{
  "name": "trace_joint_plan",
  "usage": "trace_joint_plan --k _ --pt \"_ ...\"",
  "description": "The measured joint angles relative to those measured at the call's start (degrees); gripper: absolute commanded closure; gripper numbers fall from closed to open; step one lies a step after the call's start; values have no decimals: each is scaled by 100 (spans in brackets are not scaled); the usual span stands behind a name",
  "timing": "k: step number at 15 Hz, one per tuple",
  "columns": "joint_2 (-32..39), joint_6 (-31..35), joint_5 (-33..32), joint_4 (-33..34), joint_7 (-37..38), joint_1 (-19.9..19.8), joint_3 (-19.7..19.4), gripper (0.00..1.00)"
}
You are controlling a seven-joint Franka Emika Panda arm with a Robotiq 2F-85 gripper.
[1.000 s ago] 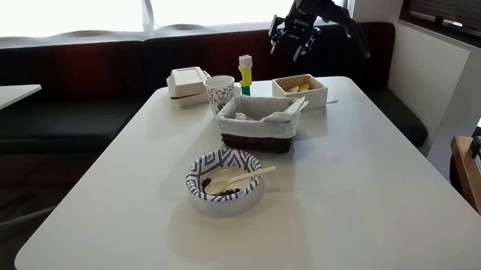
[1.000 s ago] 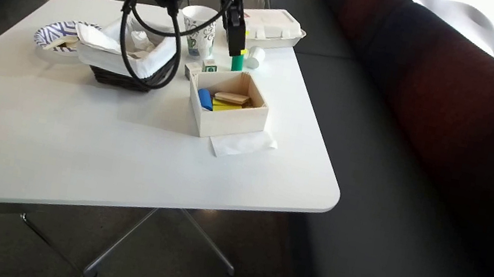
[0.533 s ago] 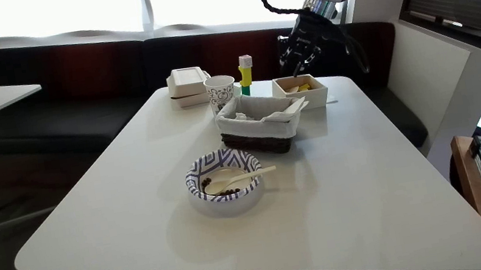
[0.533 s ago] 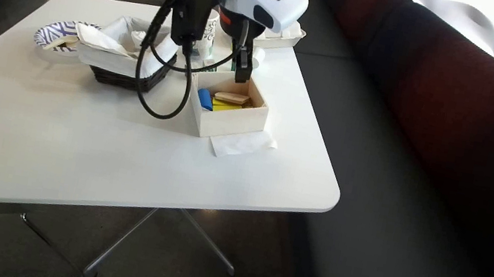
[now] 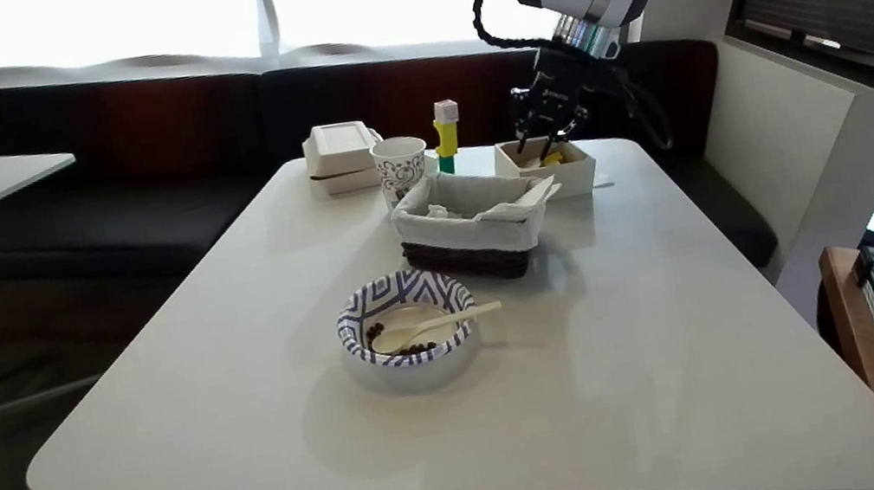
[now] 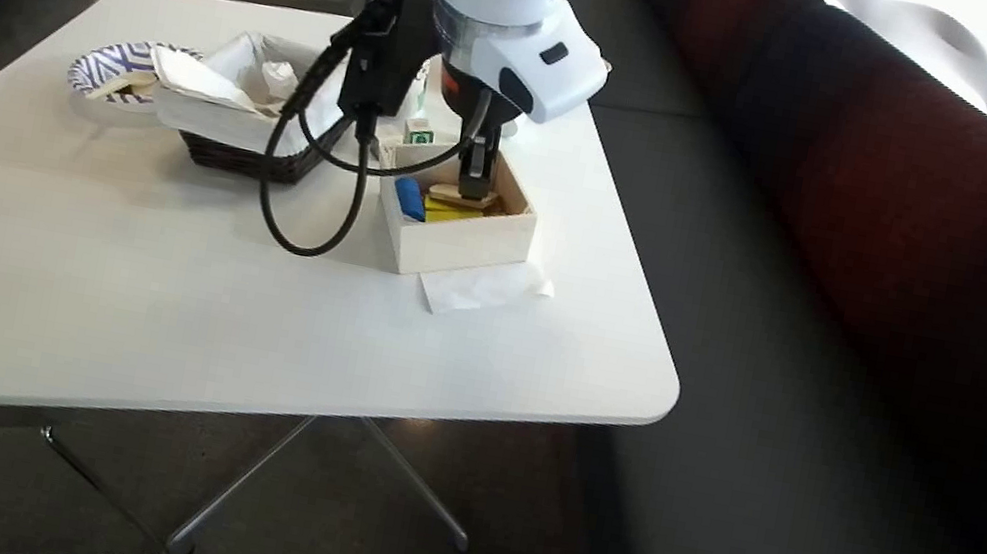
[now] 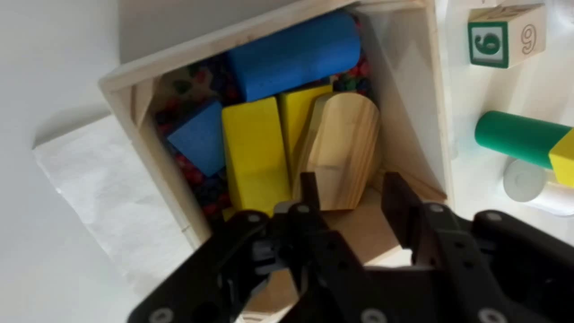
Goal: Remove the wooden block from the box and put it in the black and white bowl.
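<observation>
The light tan wooden block (image 7: 347, 143) lies in the white box (image 7: 415, 98) against yellow blocks in the wrist view. In an exterior view its edge (image 6: 445, 195) shows under my gripper (image 6: 474, 184). The box stands at the table's far end (image 5: 567, 182). My gripper (image 7: 352, 186) is open and points down into the box. In the wrist view the block's near end appears between the fingertips, the left one over its left edge, a gap at the right one. I cannot tell if they touch. The blue and white bowl (image 5: 400, 288) stands apart and holds a spoon.
A white-lined dark basket (image 5: 470, 257) stands between bowl and box. A paper cup (image 5: 400, 165), a green and yellow block stack (image 5: 446, 138) and a lidded container (image 5: 342, 155) are nearby. A blue cylinder (image 7: 296, 54) and yellow block (image 7: 255, 152) share the box. Cable (image 6: 354, 202) hangs beside the arm.
My gripper has come down from above and behind the box to its inside. Its fingers appear closer together than a second ago. The block, box and bowl have not moved.
</observation>
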Motion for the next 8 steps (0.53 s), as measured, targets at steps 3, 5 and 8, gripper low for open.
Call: trace_joint_plan --k 3,5,8 --pt "58 -63 -150 39 302 0 -4 53" --pt "64 -65 -284 44 504 0 -6 55" --pt "65 -66 -467 48 742 0 -6 59"
